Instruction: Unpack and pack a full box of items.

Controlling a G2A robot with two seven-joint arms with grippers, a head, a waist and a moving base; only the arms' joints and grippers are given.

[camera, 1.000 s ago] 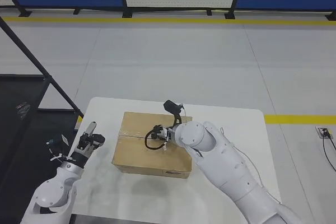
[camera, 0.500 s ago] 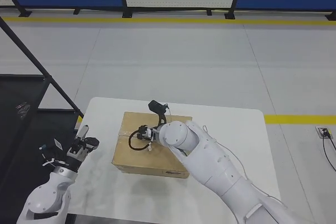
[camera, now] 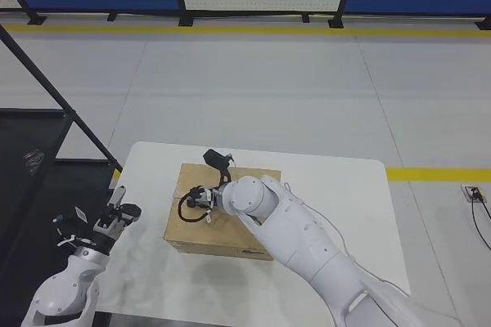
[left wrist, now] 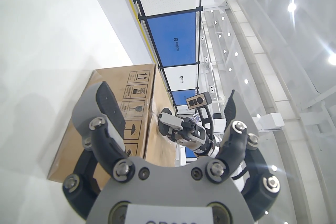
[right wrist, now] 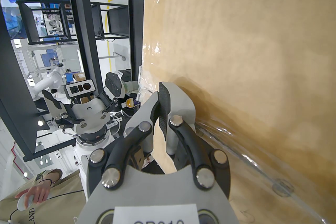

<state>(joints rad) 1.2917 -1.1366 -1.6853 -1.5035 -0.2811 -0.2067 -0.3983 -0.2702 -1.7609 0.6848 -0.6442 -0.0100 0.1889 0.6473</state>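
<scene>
Handling symbols (left wrist: 134,93) on the side of the brown cardboard box (left wrist: 110,76) face the left wrist view; the right wrist view has clear tape (right wrist: 225,130) on its closed top. The box sits on the white table (camera: 327,188). Right gripper (right wrist: 161,93), fingers pressed together, is close over the box top; left gripper (left wrist: 168,93) gapes wide beside the box, holding nothing.

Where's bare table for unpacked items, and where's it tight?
Most room: table right of the box, out to its right edge; the right arm hangs over the near part. A bare strip runs between box and far edge. Tight: between the box's left side and the open left tool; the right tool is over the box top there.
</scene>
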